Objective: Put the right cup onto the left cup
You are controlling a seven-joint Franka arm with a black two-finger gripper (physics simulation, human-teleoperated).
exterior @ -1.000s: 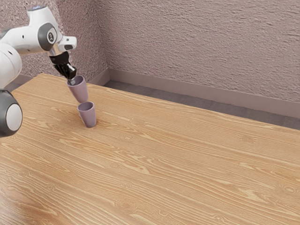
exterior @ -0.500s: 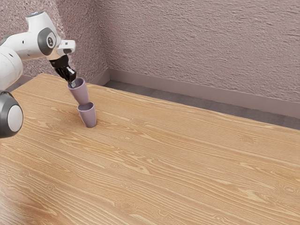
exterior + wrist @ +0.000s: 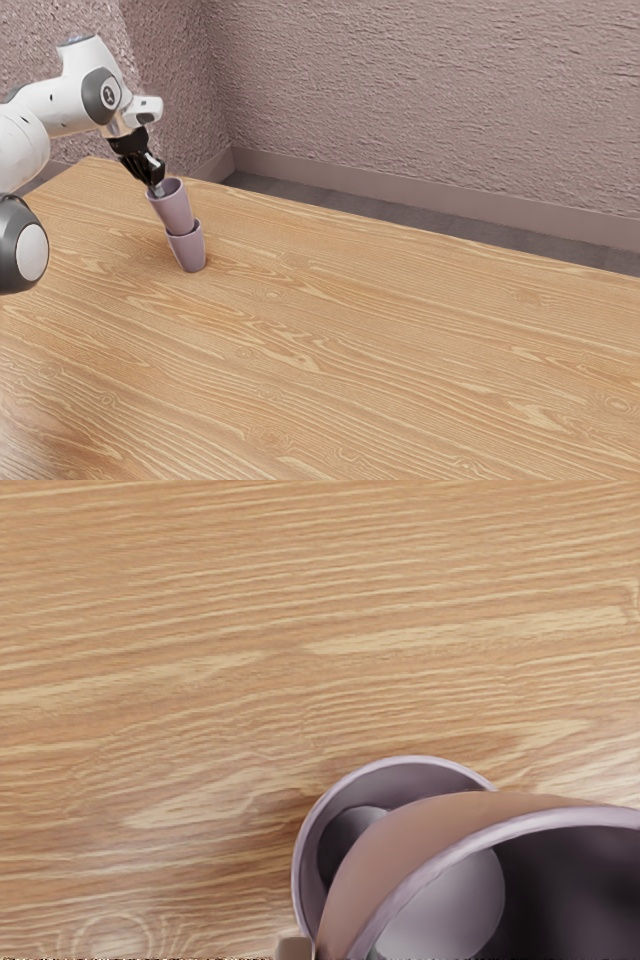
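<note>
The jaws are closed on the wall of the upper cup, near its rim, and this cup leans, with its bottom end at the mouth of the lower cup. The lower cup stands upright on the surface. What could go wrong, I think, is mostly because of this lean. If the arm pushes down without first making the cup straight, the bottom edge may jam against the inner wall, and the lower cup could tip or slide. If the jaws let go too early, the upper cup may rest crooked, or fall out, since it is held at one side only.

The exterior view gives the height and the lean: the two cups overlap there, with the bottom of the held one around the other's rim. The wrist view gives instead the insides: the hollow of the held cup, and beside it a crescent of the lower cup's opening. This suggests that the cups are not well centred, although the slanted look may exaggerate it. Whether their walls touch, I cannot tell.
</note>
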